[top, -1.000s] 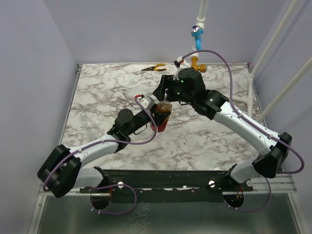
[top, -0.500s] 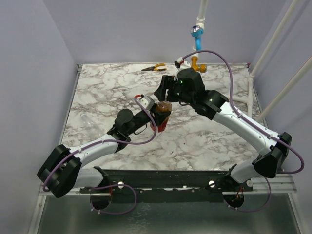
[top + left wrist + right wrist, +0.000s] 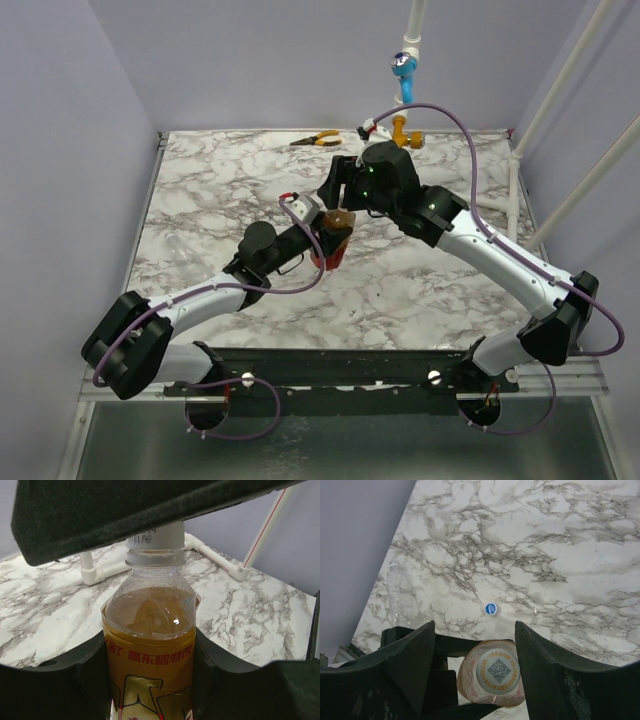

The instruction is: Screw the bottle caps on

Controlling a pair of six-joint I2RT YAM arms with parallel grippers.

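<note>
My left gripper (image 3: 322,232) is shut on the bottle (image 3: 336,238) and holds it upright over the middle of the marble table. In the left wrist view the fingers (image 3: 60,675) clamp the bottle's red-lettered label (image 3: 150,655), with amber liquid above. A white cap (image 3: 155,537) sits on the neck; whether it is screwed tight cannot be told. My right gripper (image 3: 337,188) hangs just above it, open. Its jaws stand either side of the QR-printed cap (image 3: 498,670) with a gap on the left side only. A small bright blue cap (image 3: 491,608) lies on the table beyond.
Orange-handled pliers (image 3: 315,139) lie at the table's far edge. A light-blue valve handle (image 3: 403,68) with an orange fitting (image 3: 402,128) stands at the back. White pipes (image 3: 515,190) run along the right side. A clear empty bottle (image 3: 399,587) lies at the left.
The right gripper has shifted and turned slightly above the bottle's cap. The left arm has edged a little, still holding the bottle.
</note>
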